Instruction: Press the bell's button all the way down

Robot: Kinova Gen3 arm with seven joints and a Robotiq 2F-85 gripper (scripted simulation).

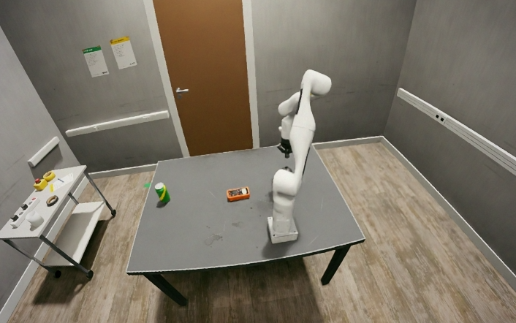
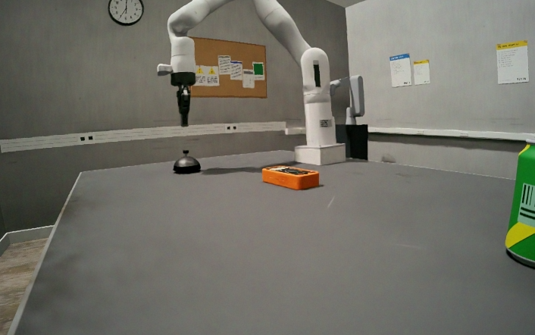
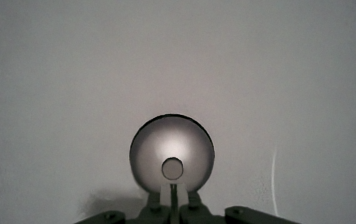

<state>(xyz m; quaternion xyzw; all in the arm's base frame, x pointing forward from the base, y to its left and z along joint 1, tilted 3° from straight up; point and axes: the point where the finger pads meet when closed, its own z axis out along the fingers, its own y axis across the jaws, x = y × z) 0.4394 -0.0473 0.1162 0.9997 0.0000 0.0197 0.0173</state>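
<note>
Pincer (image 2: 183,123) fully closed, holding nothing, pointing straight down, hanging well above bell (image 2: 186,163), clear gap between. Counter (image 2: 236,256) grey, carries everything. Arm (image 2: 315,98) white, base at far edge, elbow arched high. Can (image 2: 523,205) green-yellow, upright, near right edge of exterior view. Orange box (image 2: 291,176) lying flat, between bell and arm base. Bell dark dome near far left of counter; wrist view shows button (image 3: 172,168) centred on dome (image 3: 150,150), just ahead of fingertips.
</note>
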